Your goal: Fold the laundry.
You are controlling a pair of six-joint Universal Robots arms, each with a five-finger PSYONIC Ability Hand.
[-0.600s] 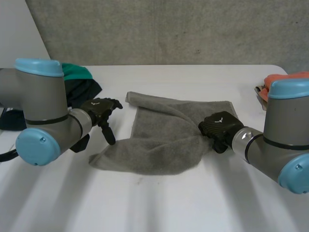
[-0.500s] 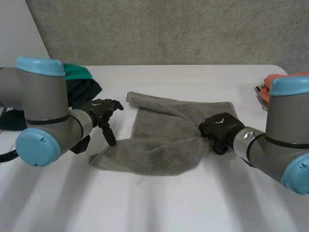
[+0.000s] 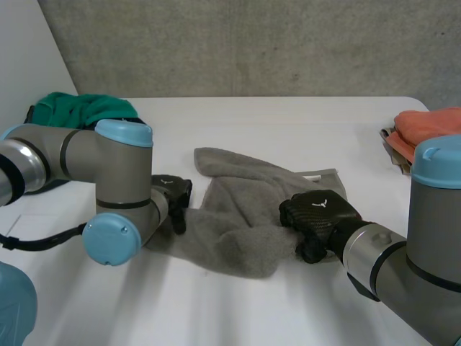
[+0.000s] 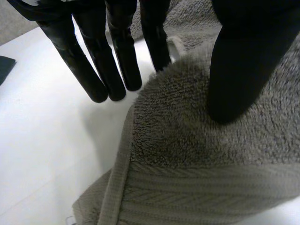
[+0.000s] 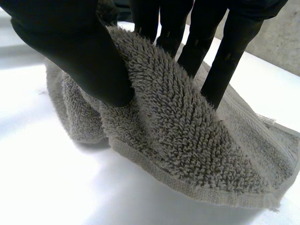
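Now grey towel rumpled; right hand fingers pinch fold; left hand fingers spread.

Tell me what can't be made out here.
Head view: the left arm covers an end of the grey towel and most of the left hand.
Head view: the orange cloth is cut by the edge and the right arm.
Right wrist view: the right hand covers part of the pinched fold.

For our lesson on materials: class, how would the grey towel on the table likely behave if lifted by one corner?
Probably floppy: the towel bunches and sags in folds where the right hand pinches it. Its looped pile looks rough, so it likely won't slip from the fingers. It seems thick, so perhaps slightly heavy for cloth.
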